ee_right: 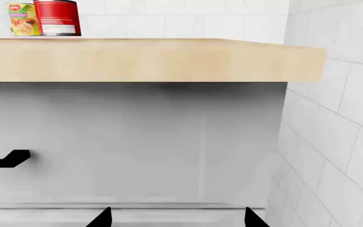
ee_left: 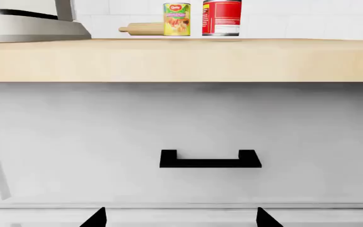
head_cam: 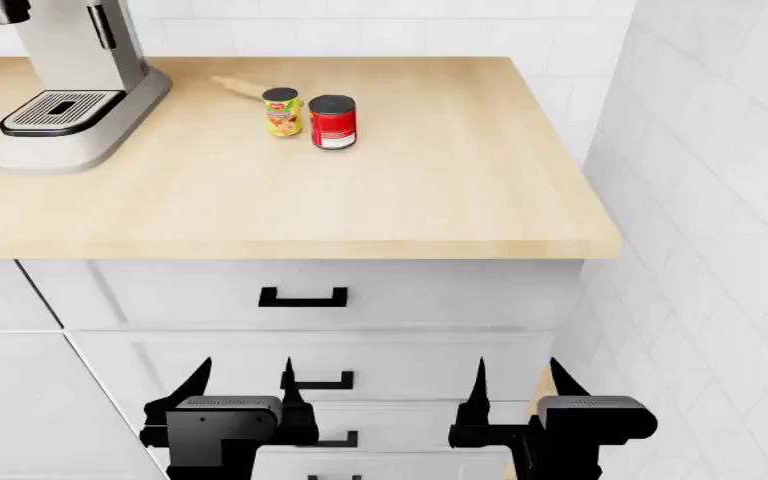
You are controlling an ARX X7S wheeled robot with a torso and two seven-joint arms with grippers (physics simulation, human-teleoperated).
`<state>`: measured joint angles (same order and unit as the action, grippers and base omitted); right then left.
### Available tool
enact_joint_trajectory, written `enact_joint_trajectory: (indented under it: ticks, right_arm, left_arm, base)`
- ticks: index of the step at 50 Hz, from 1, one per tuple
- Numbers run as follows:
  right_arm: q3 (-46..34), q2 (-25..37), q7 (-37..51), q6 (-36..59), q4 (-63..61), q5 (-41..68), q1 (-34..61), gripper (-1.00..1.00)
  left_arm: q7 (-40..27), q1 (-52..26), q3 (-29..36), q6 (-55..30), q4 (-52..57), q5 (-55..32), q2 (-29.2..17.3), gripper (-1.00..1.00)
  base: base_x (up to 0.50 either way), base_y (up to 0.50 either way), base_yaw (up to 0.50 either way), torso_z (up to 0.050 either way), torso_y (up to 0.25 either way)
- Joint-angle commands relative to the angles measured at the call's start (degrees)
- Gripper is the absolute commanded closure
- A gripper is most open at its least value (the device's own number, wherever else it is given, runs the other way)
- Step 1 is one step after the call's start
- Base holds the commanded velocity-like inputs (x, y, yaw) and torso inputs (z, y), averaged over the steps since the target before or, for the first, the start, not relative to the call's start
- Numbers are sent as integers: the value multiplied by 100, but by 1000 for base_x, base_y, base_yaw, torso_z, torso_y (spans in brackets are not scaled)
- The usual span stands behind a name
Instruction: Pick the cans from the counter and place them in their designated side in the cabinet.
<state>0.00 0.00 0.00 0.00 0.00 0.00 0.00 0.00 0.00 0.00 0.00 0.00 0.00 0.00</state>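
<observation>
Two cans stand side by side toward the back of the counter (head_cam: 398,190): a red-labelled can (head_cam: 333,122) and a slimmer yellow-green fruit can (head_cam: 281,111) to its left. They also show in the left wrist view as the red can (ee_left: 222,18) and the fruit can (ee_left: 177,19), and in the right wrist view as the red can (ee_right: 57,18) and the fruit can (ee_right: 23,19). My left gripper (head_cam: 243,383) and right gripper (head_cam: 515,380) hang low before the drawer fronts, both open and empty, well below the counter top. The cabinet is in view below the counter.
A wooden rolling pin (head_cam: 237,87) lies just behind the cans. A grey coffee machine (head_cam: 75,90) stands at the counter's back left. A white tiled wall (head_cam: 718,200) closes the right side. Black drawer handles (head_cam: 303,298) face the grippers.
</observation>
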Motion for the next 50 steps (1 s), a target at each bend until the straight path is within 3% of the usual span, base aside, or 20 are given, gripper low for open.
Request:
enact_joint_trajectory:
  ticks: [1, 12, 50]
  right_arm:
    - [-122, 90, 112, -28, 7, 77, -7, -100]
    - [-334, 272, 296, -61, 2, 273, -13, -100]
    - [-662, 564, 535, -166, -9, 608, -12, -100]
  left_arm:
    - [-114, -5, 101, -16, 3, -90, -89, -100]
    - [-344, -15, 308, 12, 0, -262, -269, -100]
    - [-696, -71, 670, 10, -66, -478, -556, -100]
  base:
    - [0, 0, 0, 0, 0]
    - [0, 0, 0, 2, 0]
    - [0, 0, 0, 50, 0]
